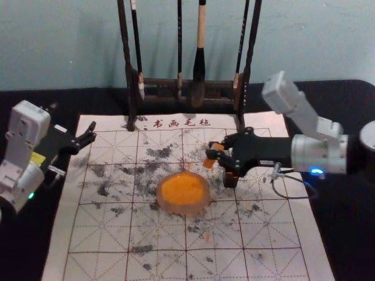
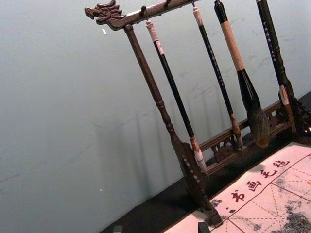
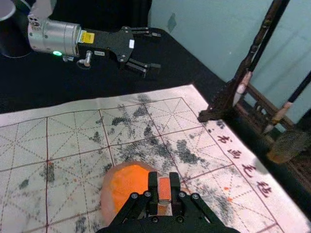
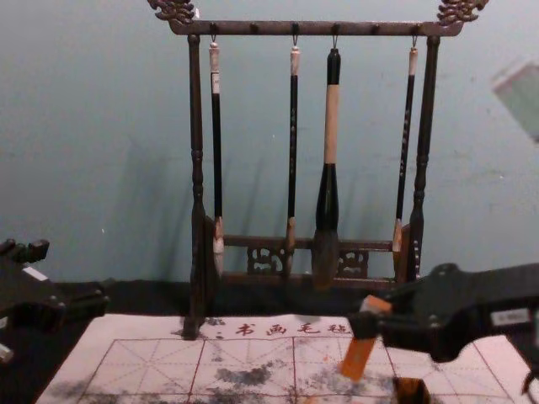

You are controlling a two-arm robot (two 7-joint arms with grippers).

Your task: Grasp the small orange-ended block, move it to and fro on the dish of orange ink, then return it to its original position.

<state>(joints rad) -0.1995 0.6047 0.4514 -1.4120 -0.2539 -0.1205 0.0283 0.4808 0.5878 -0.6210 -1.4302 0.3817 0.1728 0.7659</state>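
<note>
In the head view, my right gripper [image 1: 215, 152] is shut on the orange-ended block [image 1: 210, 162], beyond and to the right of the dish of orange ink [image 1: 183, 192]. The chest view shows the block [image 4: 358, 358] tilted, its lower end above the mat. In the right wrist view, the block [image 3: 164, 188] is pinched by the gripper [image 3: 164, 194], with the dish [image 3: 127, 187] partly behind the fingers. My left gripper [image 1: 88, 136] is idle at the mat's left edge, fingers apart; in the left wrist view, that gripper [image 2: 160, 229] shows its fingertips.
A small dark brown block-like object [image 1: 231, 178] stands on the mat just below the right gripper. The dark wooden rack [image 1: 158, 82] with hanging brushes rises at the back. A gridded, ink-stained mat [image 1: 105, 234] lies across the black table.
</note>
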